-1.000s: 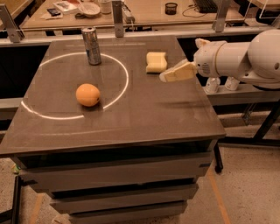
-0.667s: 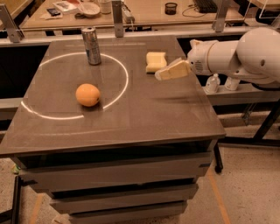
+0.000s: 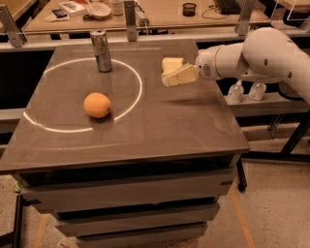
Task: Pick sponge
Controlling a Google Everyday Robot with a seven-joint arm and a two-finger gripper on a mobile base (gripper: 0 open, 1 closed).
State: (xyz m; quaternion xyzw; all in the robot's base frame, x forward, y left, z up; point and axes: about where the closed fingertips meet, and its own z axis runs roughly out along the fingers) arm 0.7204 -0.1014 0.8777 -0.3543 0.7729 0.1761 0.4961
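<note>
The sponge [image 3: 172, 63] is a pale yellow foam block lying on the dark table [image 3: 160, 131] near its far right edge. My gripper [image 3: 169, 79] reaches in from the right on the white arm [image 3: 261, 55]. Its pale yellow tip sits just in front of the sponge and overlaps the sponge's near edge in the camera view. I cannot tell whether it touches the sponge. The gripper casts a shadow on the table below it, so it hangs a little above the surface.
An orange fruit [image 3: 97, 105] lies left of centre, inside a white circle line [image 3: 138, 92]. A metal can [image 3: 101, 50] stands upright at the far edge of the circle. Two small bottles [image 3: 236, 92] stand on a shelf right of the table. A cluttered bench [image 3: 160, 12] runs behind.
The arm has moved left across the table's right side, bringing the gripper from beside the sponge to right in front of it. The sponge, orange and can have not moved.
</note>
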